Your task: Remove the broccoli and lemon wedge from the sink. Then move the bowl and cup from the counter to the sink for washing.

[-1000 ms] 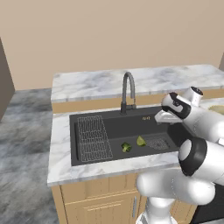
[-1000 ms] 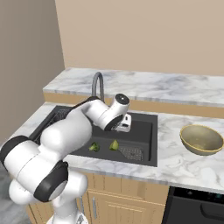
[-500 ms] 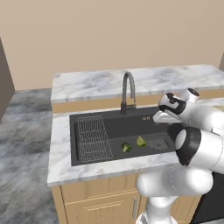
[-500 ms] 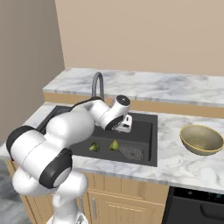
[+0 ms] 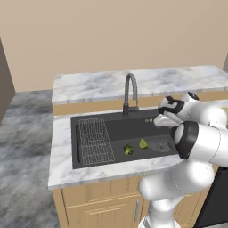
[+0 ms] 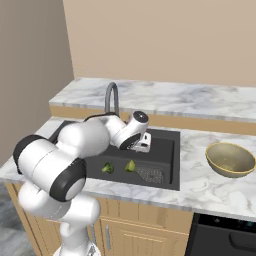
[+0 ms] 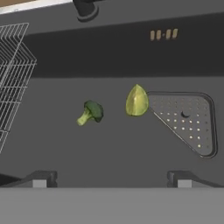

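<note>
gripper (image 7: 112,178): jaws wide apart, empty, above the sink (image 5: 111,127)
broccoli (image 7: 91,112): left of lemon wedge (image 7: 137,101), apart
bowl (image 6: 230,159): on counter (image 6: 210,182), right of sink

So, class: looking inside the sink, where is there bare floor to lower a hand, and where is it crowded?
Bare floor lies between the wire rack and the broccoli, and nearer the gripper. It is crowded where the lemon wedge sits against the drain strainer.

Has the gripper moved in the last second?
No. The gripper still hangs open over the sink, the same way off the faucet.
</note>
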### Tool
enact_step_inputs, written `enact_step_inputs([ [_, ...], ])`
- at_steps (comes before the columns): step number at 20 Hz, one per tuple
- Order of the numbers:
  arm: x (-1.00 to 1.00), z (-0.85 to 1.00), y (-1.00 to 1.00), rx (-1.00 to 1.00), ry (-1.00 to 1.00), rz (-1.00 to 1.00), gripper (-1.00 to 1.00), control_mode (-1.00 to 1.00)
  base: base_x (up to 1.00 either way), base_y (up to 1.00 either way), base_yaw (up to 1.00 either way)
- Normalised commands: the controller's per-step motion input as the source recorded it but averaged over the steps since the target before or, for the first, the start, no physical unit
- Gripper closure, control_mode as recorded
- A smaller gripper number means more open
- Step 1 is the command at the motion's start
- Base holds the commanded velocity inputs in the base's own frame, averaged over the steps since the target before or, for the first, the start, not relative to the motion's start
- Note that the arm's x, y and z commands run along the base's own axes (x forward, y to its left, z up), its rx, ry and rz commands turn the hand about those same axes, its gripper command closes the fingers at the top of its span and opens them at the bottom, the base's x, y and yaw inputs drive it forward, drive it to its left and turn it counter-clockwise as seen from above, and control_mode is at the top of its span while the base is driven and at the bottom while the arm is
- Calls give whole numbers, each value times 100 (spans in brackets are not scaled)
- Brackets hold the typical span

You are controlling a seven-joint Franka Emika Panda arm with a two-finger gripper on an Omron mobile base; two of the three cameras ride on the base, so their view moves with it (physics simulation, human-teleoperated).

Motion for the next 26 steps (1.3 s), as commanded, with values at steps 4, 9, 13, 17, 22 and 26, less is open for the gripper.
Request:
enact_step_inputs([
  [4,14,-17,-1,-2,0,0,-100,-100,0,0,0],
  [9,9,-17,0,-1,0,0,-100,-100,0,0,0],
  [13,6,-16,0,0,0,0,-100,-100,0,0,0],
  [17,5,-16,0,0,0,0,-100,-100,0,0,0],
  [22,7,-14,0,0,0,0,-100,-100,0,0,0],
  [26,12,-14,0,0,0,0,-100,-100,0,0,0],
])
